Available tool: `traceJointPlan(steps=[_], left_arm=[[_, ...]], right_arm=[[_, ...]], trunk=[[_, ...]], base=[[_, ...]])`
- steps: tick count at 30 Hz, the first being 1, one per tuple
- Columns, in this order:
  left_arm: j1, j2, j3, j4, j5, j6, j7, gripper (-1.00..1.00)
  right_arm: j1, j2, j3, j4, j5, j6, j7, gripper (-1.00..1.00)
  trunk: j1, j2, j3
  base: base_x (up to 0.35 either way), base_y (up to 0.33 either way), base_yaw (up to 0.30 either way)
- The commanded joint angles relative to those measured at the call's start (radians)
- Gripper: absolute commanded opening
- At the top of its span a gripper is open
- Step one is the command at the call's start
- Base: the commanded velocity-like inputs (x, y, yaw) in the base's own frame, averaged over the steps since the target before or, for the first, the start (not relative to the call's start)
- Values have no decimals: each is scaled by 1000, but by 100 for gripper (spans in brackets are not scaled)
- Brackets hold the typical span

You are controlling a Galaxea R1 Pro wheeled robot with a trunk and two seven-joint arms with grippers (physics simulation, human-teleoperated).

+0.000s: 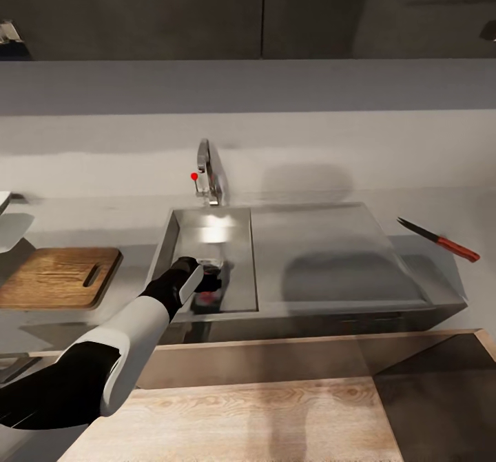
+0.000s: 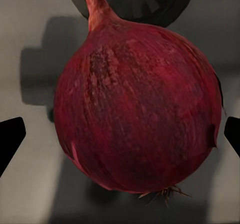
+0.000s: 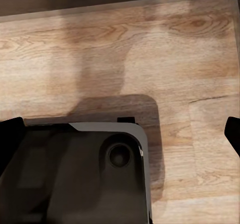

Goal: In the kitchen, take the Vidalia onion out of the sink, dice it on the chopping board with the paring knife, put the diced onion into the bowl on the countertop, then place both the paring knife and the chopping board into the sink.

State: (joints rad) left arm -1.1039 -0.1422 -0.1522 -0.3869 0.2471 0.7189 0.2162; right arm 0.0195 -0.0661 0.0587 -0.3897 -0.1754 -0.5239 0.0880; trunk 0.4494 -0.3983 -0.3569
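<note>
Grey countertop (image 1: 103,203) runs across the middle of the head view under dark cabinets, with the sink (image 1: 324,255) at centre and its chrome tap (image 1: 209,176) just above the basin; the left gripper (image 1: 207,277) reaches down into the basin at lower centre, and in the left wrist view the Vidalia onion (image 2: 137,108) sits large between the two dark fingertips (image 2: 10,141), which stand spread at either side and apart from it, so the claw is open and nothing is gripped yet; the chopping board (image 1: 58,277) lies bare at the left edge, the paring knife (image 1: 441,240) rests at the right edge beside the drainboard, and a white bowl (image 1: 5,224) shows partly at far left; the right gripper (image 3: 120,134) hangs open over wood flooring (image 3: 165,58); by my reading the task is at its first step, with lifting, dicing, transfer and clearing all left.
</note>
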Motion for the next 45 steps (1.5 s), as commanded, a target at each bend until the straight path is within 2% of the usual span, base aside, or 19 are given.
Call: traceJointPlan(steps=[1,11,12,32,45], left_arm=[[-1,0,-7,-1,11,4,8,100],[-1,1,-7,-1,11,4,8,100],[-1,1,-7,-1,11,4,8,-100],[-1,1,-7,-2,11,4,8,-100],[-1,1,-7,-5,11,4,8,-100]], right_arm=[[0,-3,6,-1,-10,-2,3,100],[0,-6,6,-1,-10,-1,3,100],[0,-6,6,-1,-10,-1,3,100],[0,-3,4,-1,-13,-2,1,100],[0,-1,4,-1,-13,-2,1,100]], trunk=[[1,-2,-2],[1,-2,-2],[1,-2,-2],[1,-2,-1],[1,-2,18]], base=[[0,0,0],[0,0,0],[0,0,0],[0,0,0],[0,0,0]])
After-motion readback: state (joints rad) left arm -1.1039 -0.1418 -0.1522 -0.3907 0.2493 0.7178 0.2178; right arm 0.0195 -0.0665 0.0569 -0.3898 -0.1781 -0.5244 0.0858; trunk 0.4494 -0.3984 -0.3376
